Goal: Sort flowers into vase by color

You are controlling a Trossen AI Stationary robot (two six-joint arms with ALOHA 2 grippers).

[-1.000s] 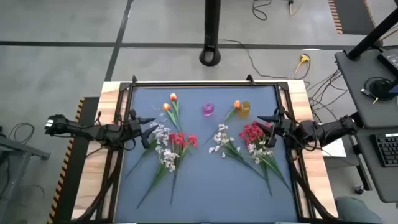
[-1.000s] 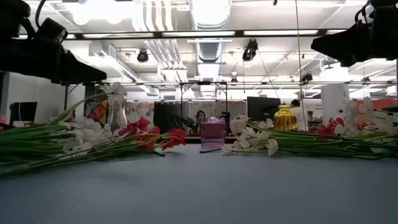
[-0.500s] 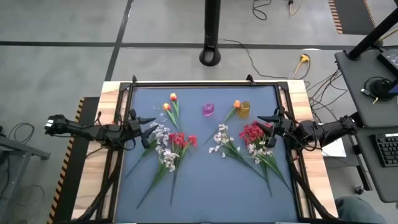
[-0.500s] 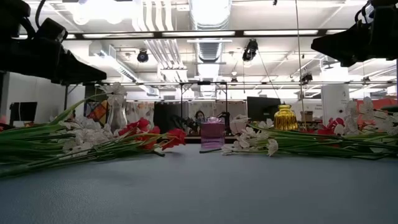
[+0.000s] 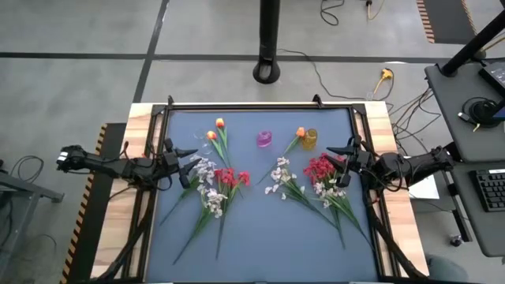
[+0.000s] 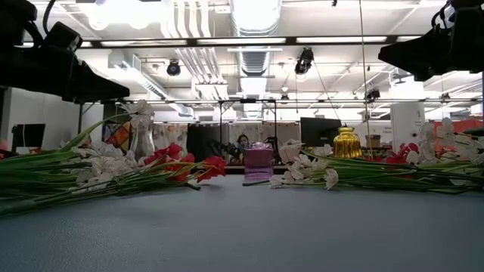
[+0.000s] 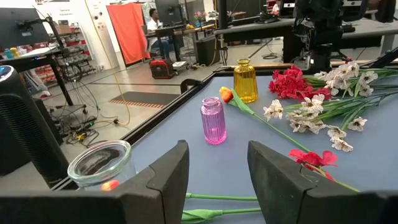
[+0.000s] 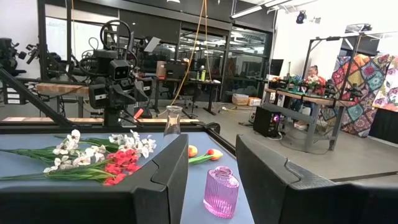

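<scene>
Two bunches of flowers lie flat on the blue mat point(image 5: 260, 229). The left bunch has orange buds point(image 5: 219, 123), white sprays point(image 5: 209, 189) and red blossoms point(image 5: 229, 177). The right bunch has white sprays point(image 5: 280, 175), red blossoms point(image 5: 319, 167) and one orange bud point(image 5: 301, 132). A pink vase point(image 5: 264, 140), an amber vase point(image 5: 309, 139) and a clear glass vase point(image 7: 99, 163) stand at the far side. My left gripper point(image 5: 192, 159) hovers open by the left bunch. Above the right bunch's red blossoms, my right gripper point(image 5: 335, 164) is open too. Neither has anything between its fingers.
A raised dark frame point(image 5: 260, 105) and wooden borders edge the mat. The near half of the mat point(image 6: 242, 234) holds leafy stems and some white blossoms. Beyond the far edge a black pole base point(image 5: 267, 72) and cables lie on the floor; people sit at desks in the room behind.
</scene>
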